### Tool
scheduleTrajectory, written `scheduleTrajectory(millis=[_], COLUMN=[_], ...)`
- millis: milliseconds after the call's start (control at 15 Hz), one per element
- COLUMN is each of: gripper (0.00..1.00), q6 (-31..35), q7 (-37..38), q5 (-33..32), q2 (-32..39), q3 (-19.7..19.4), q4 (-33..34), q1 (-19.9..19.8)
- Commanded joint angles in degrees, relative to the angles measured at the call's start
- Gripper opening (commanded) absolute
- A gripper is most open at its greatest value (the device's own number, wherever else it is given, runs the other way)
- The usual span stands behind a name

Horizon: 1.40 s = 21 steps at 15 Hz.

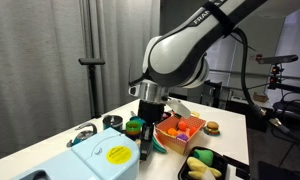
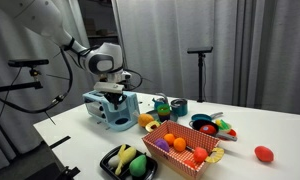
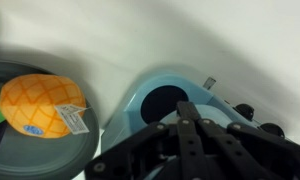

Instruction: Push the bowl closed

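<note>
- Unit (image 3: 138,100), pale blue with a round dark opening, sits mid-frame in the wrist view, just beside a dark plate (image 3: 40,150) on its left
- On that plate, at the far left, lies a yellow pineapple toy (image 3: 45,105) with a small blue sticker
- Gripper (image 3: 185,108) comes in from the bottom edge, right of centre, with its tips over the unit
- Its fingers (image 3: 176,135) look pressed together
- In an exterior view, from the left: light-blue unit (image 2: 102,112) with the gripper (image 2: 112,95) pointing down right above it, black tray (image 2: 118,160) at the front, dark cup (image 2: 160,105), orange bin (image 2: 175,158) of toy food, red toy (image 2: 263,153) alone at the far right
- In an exterior view the unit (image 1: 90,160) fills the lower left, a round yellow sticker (image 1: 118,154) on top, with the bin (image 1: 168,140) further right
- I can pick out the unit in both exterior views
</note>
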Motion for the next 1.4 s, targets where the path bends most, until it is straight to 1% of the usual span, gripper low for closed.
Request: scheduleTrajectory(millis=[0, 133, 267, 533, 733, 867, 1200, 1333], gripper=[0.0, 0.0, 0.0, 0.0, 0.0, 0.0, 0.0, 0.0], q6=[3.26, 3.86, 2.14, -5.31, -10.38, -12.51, -16.69, -15.22], q7=[-4.45, -5.99, -7.43, -8.01, -8.59, -8.32, -8.39, -4.72], q5=[4.17, 5.19, 4.92, 0.93, 0.49, -0.24, -2.81, -4.07], q2=[-3.33, -3.89, -5.01, -8.63, -12.69, -14.45, -19.57, -20.5], q3=[0.57, 0.58, 0.36, -0.73, -1.6, -2.27, -4.84, -6.15], q4=[-2.5, -2.47, -2.15, -1.21, 0.14, 1.35, 1.89, 1.95], q1=[0.69, 0.78, 0.91, 1.63, 2.62, 3.48, 4.23, 3.71])
